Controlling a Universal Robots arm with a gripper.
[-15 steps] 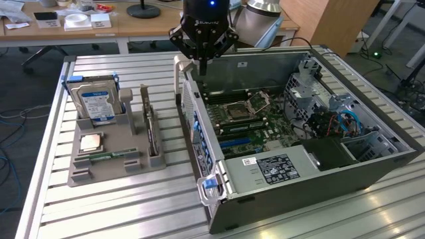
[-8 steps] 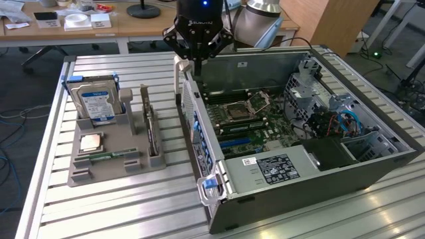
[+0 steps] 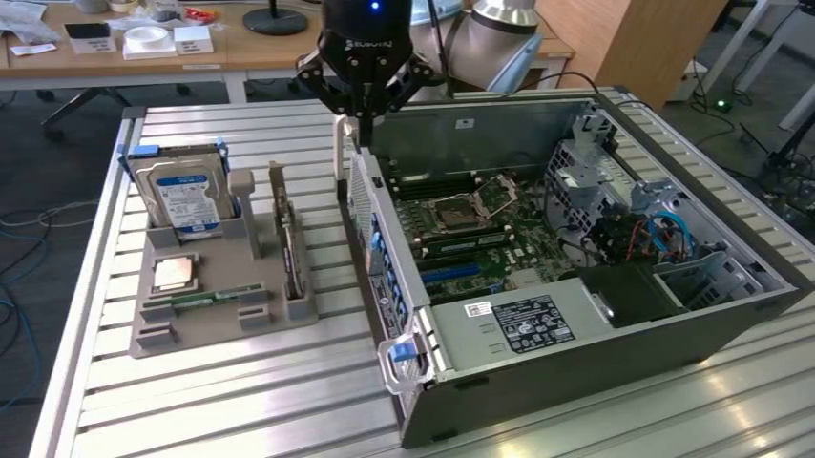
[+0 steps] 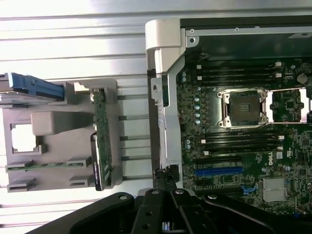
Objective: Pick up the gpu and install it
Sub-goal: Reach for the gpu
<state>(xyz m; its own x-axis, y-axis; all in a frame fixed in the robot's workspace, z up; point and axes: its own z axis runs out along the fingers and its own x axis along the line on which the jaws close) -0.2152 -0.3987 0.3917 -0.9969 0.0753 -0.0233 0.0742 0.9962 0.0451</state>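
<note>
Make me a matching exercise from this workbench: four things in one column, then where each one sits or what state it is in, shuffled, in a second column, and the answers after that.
Things
1. gpu
2. hard drive
3. gripper
4. motherboard

Places or states
A. lying inside the open computer case
B. jaws shut, above the case wall that faces the grey holder
C. upright in the holder, blue and white label showing
D. on edge in the holder's slot nearest the case

Pairs: 1-D, 2-C, 3-B, 4-A
</note>
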